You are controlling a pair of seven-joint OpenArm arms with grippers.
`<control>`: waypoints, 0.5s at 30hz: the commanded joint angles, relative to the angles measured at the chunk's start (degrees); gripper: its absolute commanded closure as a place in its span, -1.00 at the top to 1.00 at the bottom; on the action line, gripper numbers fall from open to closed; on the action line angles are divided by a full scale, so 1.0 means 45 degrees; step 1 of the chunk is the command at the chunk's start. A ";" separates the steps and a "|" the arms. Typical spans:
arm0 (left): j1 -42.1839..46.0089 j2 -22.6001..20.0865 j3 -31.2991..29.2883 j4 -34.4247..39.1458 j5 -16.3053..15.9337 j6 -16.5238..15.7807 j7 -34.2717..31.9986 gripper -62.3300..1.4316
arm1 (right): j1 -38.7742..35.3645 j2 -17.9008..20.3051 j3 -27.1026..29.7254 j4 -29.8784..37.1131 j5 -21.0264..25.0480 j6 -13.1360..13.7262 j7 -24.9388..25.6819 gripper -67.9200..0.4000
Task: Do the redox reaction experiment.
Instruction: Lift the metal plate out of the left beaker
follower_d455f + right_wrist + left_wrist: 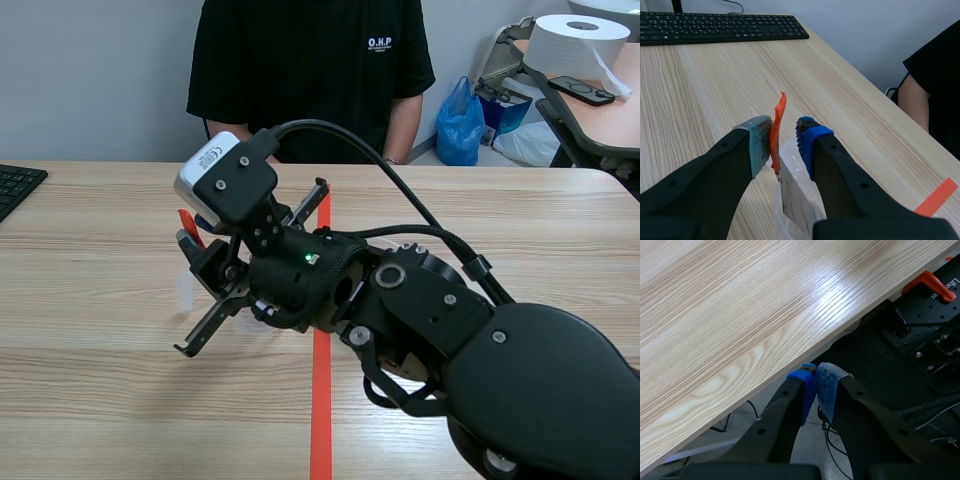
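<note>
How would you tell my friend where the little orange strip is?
Look at the wooden table, then the black right arm reaching across it. At its gripper, a thin orange strip sticks up above some clear plastic. The orange tape line on the table lies flat; this one stands up.

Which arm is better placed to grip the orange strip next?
Right: the orange strip stands between the open fingers of the right gripper, while the left gripper sits shut beyond the table edge.
</note>
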 commanded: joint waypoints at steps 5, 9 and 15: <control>0.0024 0.0058 -0.0034 0.0209 -0.0044 -0.0078 -0.0204 -0.83 | 0.0291 0.0073 0.0714 0.0209 0.0068 -0.0034 0.0238 -0.81; 0.0024 0.0063 -0.0034 0.0209 -0.0044 -0.0136 -0.0209 -0.83 | 0.0291 0.0243 0.1030 0.0282 0.0068 0.0146 0.0272 -0.94; 0.0024 0.0058 -0.0034 0.0209 -0.0044 -0.0262 -0.0209 -0.83 | 0.0291 0.0534 0.1418 0.0733 0.0068 0.0787 0.0262 -0.94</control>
